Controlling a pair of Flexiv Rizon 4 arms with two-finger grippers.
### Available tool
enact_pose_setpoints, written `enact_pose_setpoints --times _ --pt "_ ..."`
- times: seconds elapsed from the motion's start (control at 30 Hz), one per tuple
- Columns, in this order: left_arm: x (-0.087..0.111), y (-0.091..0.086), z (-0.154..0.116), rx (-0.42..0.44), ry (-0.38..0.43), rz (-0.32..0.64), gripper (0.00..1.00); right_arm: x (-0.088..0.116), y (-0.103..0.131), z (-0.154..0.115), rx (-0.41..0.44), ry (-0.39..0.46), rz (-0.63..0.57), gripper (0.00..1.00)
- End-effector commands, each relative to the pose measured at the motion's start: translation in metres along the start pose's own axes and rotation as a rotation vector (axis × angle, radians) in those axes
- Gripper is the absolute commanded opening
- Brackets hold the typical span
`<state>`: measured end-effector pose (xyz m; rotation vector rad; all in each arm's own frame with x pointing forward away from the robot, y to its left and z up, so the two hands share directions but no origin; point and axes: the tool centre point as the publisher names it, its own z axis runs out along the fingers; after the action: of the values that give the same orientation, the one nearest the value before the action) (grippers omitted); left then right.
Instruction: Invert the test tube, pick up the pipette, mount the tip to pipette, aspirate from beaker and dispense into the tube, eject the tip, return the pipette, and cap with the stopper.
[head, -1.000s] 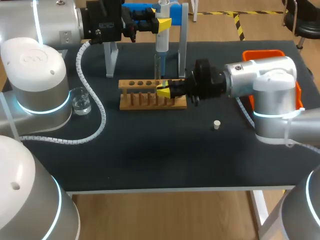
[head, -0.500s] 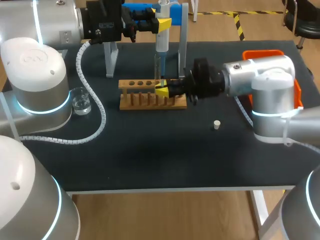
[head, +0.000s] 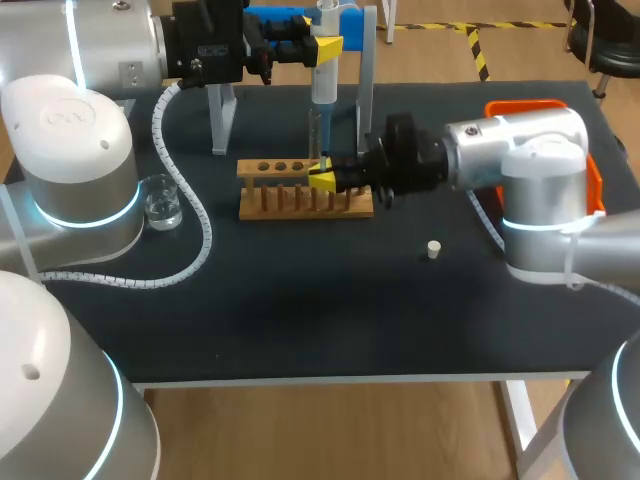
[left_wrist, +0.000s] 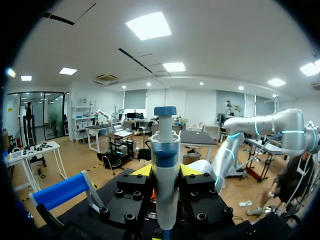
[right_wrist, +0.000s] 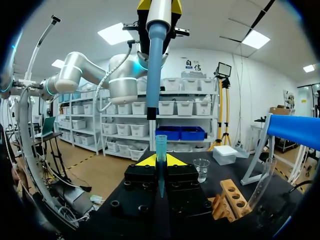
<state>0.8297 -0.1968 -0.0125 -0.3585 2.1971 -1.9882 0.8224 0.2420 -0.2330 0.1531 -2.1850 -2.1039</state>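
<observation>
Pipette tip held under pipette, upper centre of table

The right gripper (head: 323, 178) clamps the blue tip (right_wrist: 160, 150) upright between its yellow fingers over the wooden rack (head: 300, 203). The left gripper (head: 322, 47) grips the pipette (head: 323, 85) just above it.

table (head: 300, 320): black | on it: wooden rack (head: 290, 202), beaker (head: 161, 203), stopper (head: 433, 249) | orange bin (head: 530, 106), likely

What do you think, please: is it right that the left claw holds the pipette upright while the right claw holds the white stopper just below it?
Not quite: the right claw holds a pipette tip, not the stopper, as the right wrist view shows. The stopper lies on the table. The left claw does hold the pipette upright above.
</observation>
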Motion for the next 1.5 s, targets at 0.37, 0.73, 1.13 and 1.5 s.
enact_pose_setpoints --times 0.37,0.73,1.13,1.5 --pt "0.0 -0.001 -0.001 -0.001 0.001 -0.001 0.0 0.001 0.004 0.0 0.0 -0.002 -0.003 0.0" --pt "0.0 -0.001 -0.001 -0.001 0.001 -0.001 0.0 0.004 0.004 -0.001 -0.004 -0.003 0.003 0.0" --pt "0.0 -0.001 -0.001 -0.001 0.001 -0.001 0.0 0.006 0.01 -0.001 -0.003 -0.001 -0.005 0.0" --pt "0.0 -0.001 -0.001 -0.001 0.001 -0.001 0.0 0.005 0.015 -0.001 -0.007 0.0 -0.015 0.0"
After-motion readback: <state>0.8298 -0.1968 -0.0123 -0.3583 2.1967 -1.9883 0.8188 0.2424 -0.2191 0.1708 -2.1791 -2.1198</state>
